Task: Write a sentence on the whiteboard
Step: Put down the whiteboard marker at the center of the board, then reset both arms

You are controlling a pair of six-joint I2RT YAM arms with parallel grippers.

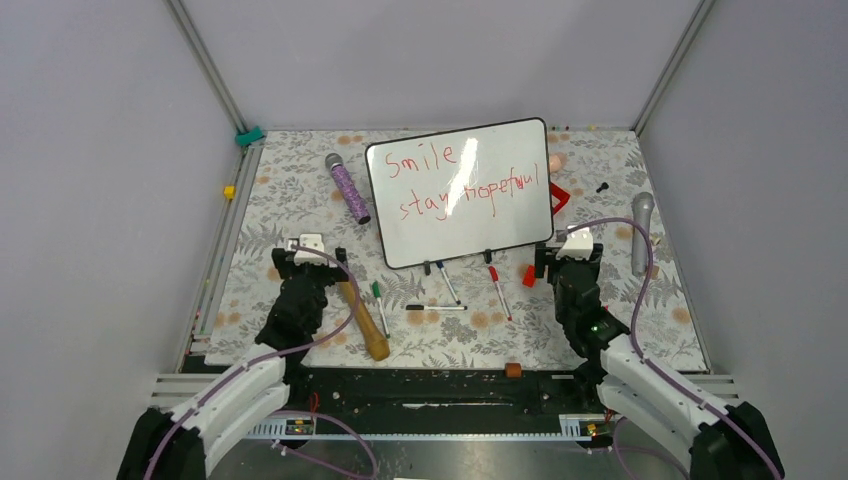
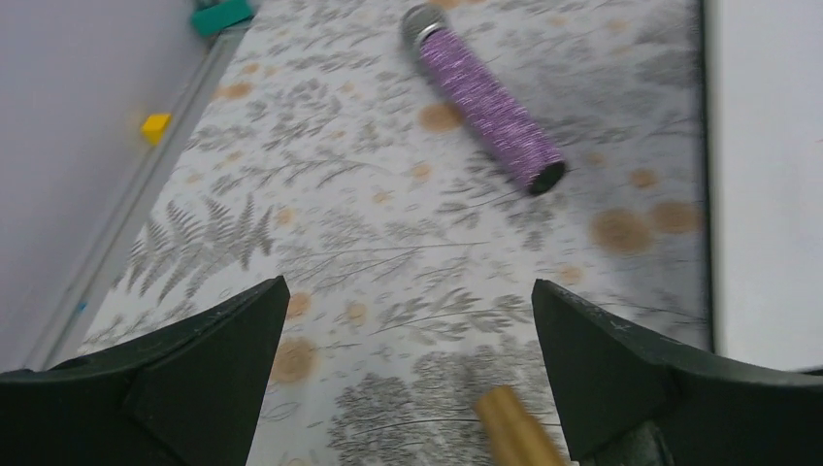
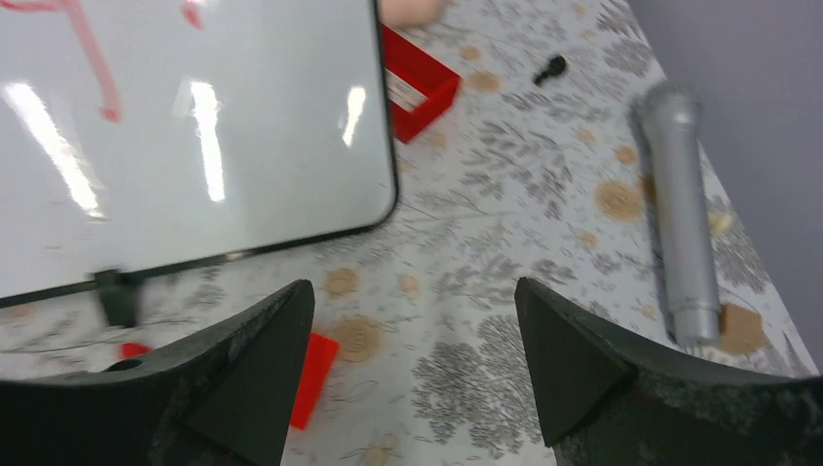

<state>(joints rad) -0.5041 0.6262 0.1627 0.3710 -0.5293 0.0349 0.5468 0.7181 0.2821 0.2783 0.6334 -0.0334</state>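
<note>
The sentence (image 1: 455,180), red letters reading "Smile" over "stay hopeful", is written across the whiteboard (image 1: 470,240), which sits in the middle of the far half of the floral worktop (image 1: 290,190). Just left of it lies a purple microphone (image 1: 348,188); a red tray (image 1: 559,195) shows at its right edge. Markers (image 1: 497,290) lie by its near edge. The left jaws and the right jaws both gape wide, holding nothing, near the board's near corners. A silver microphone (image 1: 641,232) lies far right
</note>
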